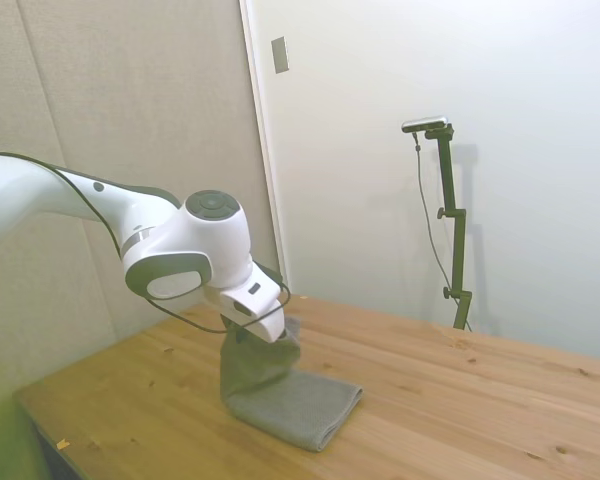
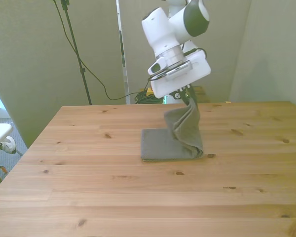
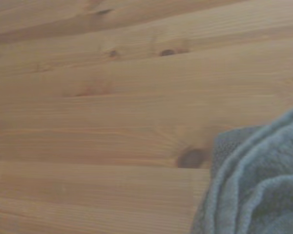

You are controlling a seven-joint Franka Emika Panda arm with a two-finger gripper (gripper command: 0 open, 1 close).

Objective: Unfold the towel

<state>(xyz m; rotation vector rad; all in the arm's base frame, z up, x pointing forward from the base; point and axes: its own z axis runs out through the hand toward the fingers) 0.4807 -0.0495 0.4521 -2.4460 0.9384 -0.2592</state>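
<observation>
Right now the gripper (image 2: pixel 187 93) is clenched on 1 edge of the towel (image 2: pixel 175 138), holding that part up off the wooden table (image 2: pixel 89 173). From the pinch the grey-olive cloth hangs in a draped fold, while its remaining layers lie flat on the boards, near the table's middle, under the white wrist.

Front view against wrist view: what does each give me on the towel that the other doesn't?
Front view only: the gripper lifting one layer of the towel while the rest lies flat on the table.
Wrist view only: a close look at the towel's bunched folds beside a dark knot in the wood.
Both: grey cloth on the wooden table, not yet spread out.
</observation>
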